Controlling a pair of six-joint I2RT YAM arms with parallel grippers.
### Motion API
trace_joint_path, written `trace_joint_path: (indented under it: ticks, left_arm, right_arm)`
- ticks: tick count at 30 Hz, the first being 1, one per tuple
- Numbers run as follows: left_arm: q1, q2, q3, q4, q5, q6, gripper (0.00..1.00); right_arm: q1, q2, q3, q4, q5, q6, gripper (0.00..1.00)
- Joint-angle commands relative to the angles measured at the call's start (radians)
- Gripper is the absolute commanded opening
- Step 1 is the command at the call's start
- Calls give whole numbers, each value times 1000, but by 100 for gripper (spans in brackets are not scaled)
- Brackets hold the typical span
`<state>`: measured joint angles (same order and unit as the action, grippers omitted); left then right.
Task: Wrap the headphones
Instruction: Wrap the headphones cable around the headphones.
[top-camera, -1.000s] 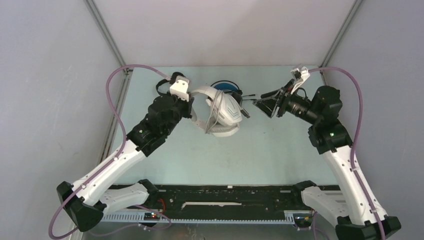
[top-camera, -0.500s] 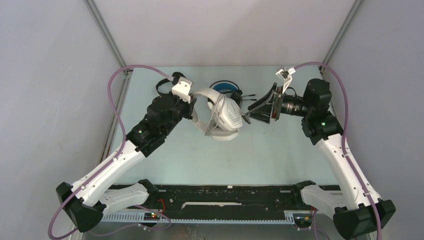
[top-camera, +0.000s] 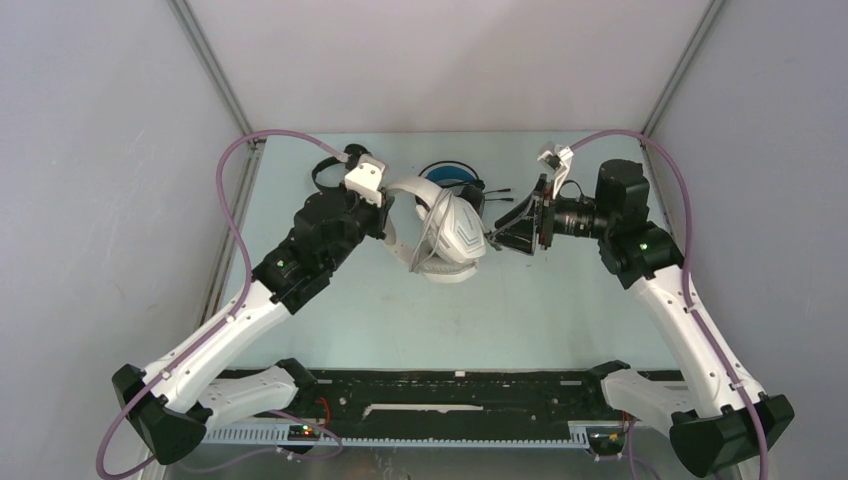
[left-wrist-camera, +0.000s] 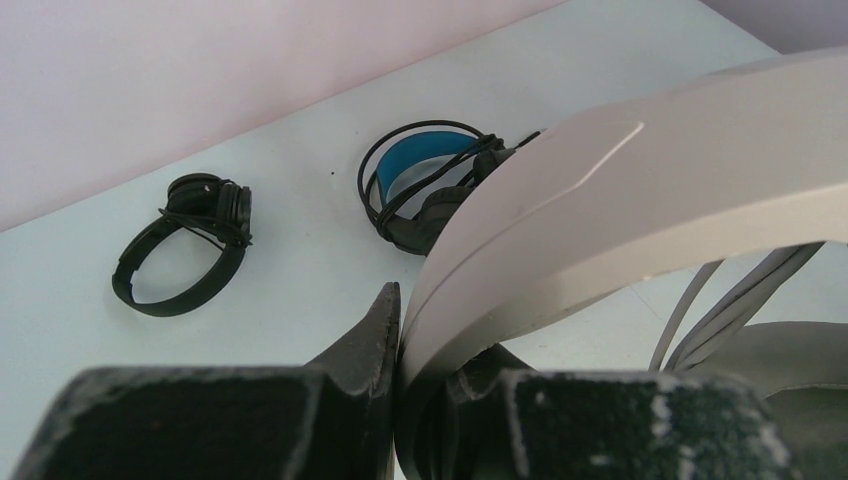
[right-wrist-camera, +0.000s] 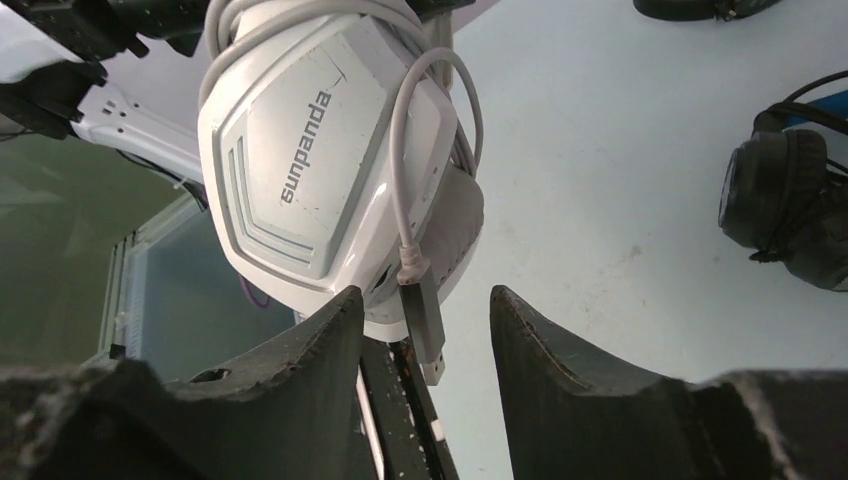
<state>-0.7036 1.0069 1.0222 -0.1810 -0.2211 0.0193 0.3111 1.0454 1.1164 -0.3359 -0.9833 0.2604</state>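
Observation:
My left gripper (top-camera: 385, 212) (left-wrist-camera: 420, 340) is shut on the headband (left-wrist-camera: 620, 200) of the white over-ear headphones (top-camera: 452, 235), holding them up off the table. Their grey cable is wound around the earcup (right-wrist-camera: 320, 150), and its USB plug (right-wrist-camera: 425, 325) hangs down between my right gripper's (top-camera: 500, 228) (right-wrist-camera: 425, 300) open fingers, with a gap on each side. The black headphones with the blue headband (top-camera: 450, 175) (left-wrist-camera: 425, 180) lie behind the white pair. The small all-black headphones (top-camera: 325, 172) (left-wrist-camera: 185, 245) lie at the back left.
The pale table (top-camera: 540, 300) ends at grey walls behind and at both sides. A black rail (top-camera: 430, 385) runs along the near edge between the arm bases. Purple cables (top-camera: 235, 160) loop above both arms.
My right gripper has swung left to the white headphones' earcup and its fingers have narrowed a little around the hanging plug. The left gripper keeps its hold, at the same height.

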Motion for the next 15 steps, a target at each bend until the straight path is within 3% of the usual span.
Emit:
trace_joint_path:
  ticks: [1, 15]
  left_arm:
    - [4, -31, 38, 123, 35, -22, 0]
    - [3, -35, 40, 114, 36, -21, 0]
  right_arm:
    - [37, 7, 73, -124, 72, -148, 52]
    - [135, 12, 91, -146, 185, -232, 48]
